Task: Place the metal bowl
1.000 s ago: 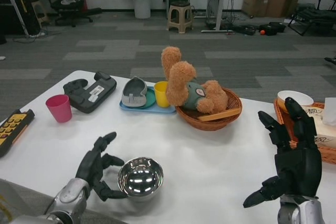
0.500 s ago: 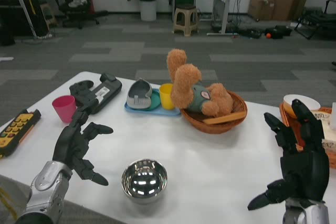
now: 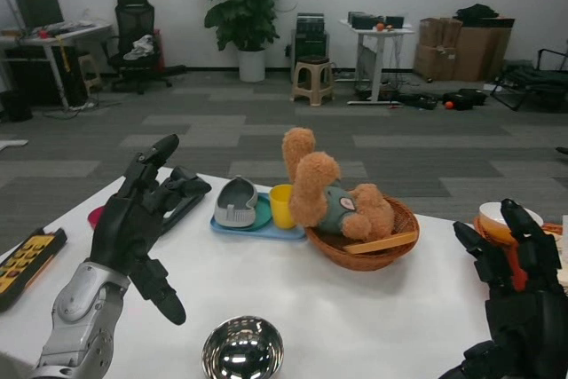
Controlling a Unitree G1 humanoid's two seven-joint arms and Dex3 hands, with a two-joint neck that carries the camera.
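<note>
Bowl: metal bowl upright on white table, at 6 o'clock near front edge, nothing touching it.
L hand: left hand raised at 9 o'clock, up-left of bowl & well apart from it; fingers spread wide, holds nothing.
R hand: right hand at 4 o'clock by table's right edge; fingers apart & pointing up, holds nothing.
Basket: wicker basket just right of centre, teddy bear lying in it w/ one limb up; wooden slat rests on basket's front rim.
Tray: blue tray just left of basket, carrying grey shoe-shaped thing & yellow cup.
Far left: pink cup mostly hidden behind L hand; black controller partly hidden too; yellow-keyed calculator at 8 o'clock on table edge.
Far right: white bowl at 3 o'clock behind R hand, partly hidden.
Bkgd: potted plant at 12 o'clock, stool, office chair, cardboard boxes.
</note>
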